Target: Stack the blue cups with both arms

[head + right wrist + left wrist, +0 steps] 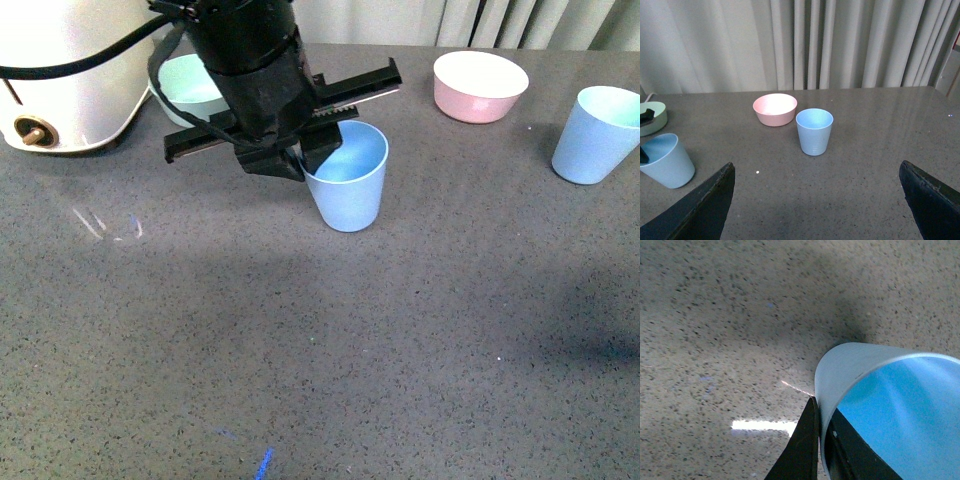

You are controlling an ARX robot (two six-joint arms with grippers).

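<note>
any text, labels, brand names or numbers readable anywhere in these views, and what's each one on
No readable text, number or sign in any view.
Near blue cup, gripped at the rim by the left fingers: plain.
Far blue cup: plain.
Pink bowl and mint-green bowl: plain.
White appliance: no label visible.
Blue marks on the table: smudges, not letters.

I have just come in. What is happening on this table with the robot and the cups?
The left gripper pinches the wall of one blue cup, one finger inside and one outside, near the middle of the grey table. The second blue cup stands alone to the right, beside the pink bowl. The right gripper is open and faces that cup without touching it. The cups are not yet stacked.
</note>
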